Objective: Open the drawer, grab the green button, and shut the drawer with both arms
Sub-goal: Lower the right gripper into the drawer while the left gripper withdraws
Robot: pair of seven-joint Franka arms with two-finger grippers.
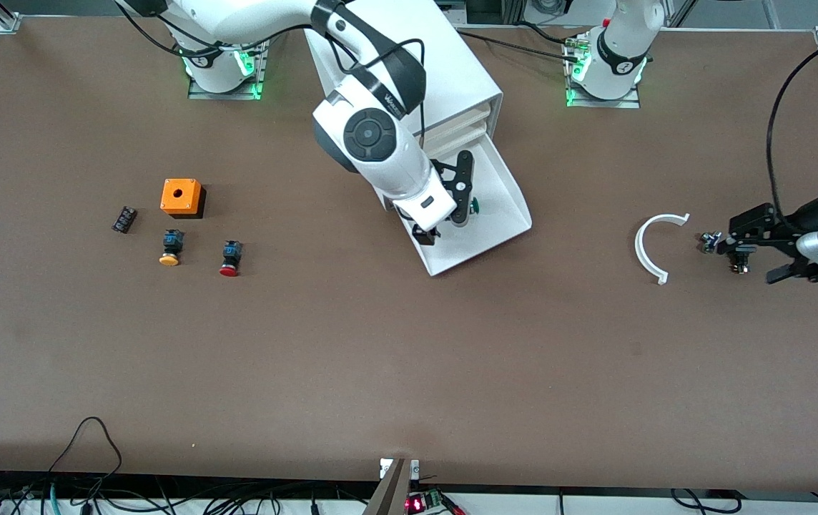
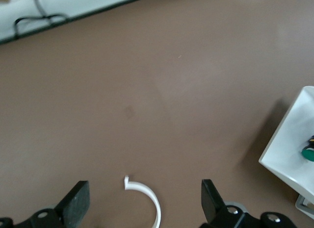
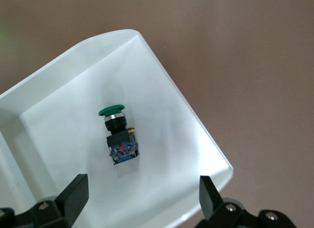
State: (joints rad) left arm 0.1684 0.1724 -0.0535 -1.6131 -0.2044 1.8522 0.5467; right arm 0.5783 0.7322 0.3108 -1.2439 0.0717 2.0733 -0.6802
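Note:
The white cabinet [image 1: 452, 71] stands between the arm bases. Its lowest drawer [image 1: 502, 179] is pulled out toward the front camera. The green-capped button [image 1: 474, 206] lies on its side in the drawer; the right wrist view shows its green cap and dark blue-black body [image 3: 117, 135] on the white drawer floor [image 3: 59, 125]. My right gripper [image 1: 443, 225] hangs open over the drawer, well above the button, its fingers [image 3: 73, 194] apart and empty. My left gripper [image 1: 751, 249] moves open and empty at the left arm's end of the table, its fingers [image 2: 76, 201] wide apart.
A white curved strip [image 1: 656, 247] lies on the table beside the left gripper and shows in the left wrist view [image 2: 149, 196]. Toward the right arm's end are an orange box [image 1: 181, 197], a yellow-capped button [image 1: 170, 247], a red-capped button [image 1: 229, 257] and a small black part [image 1: 124, 219].

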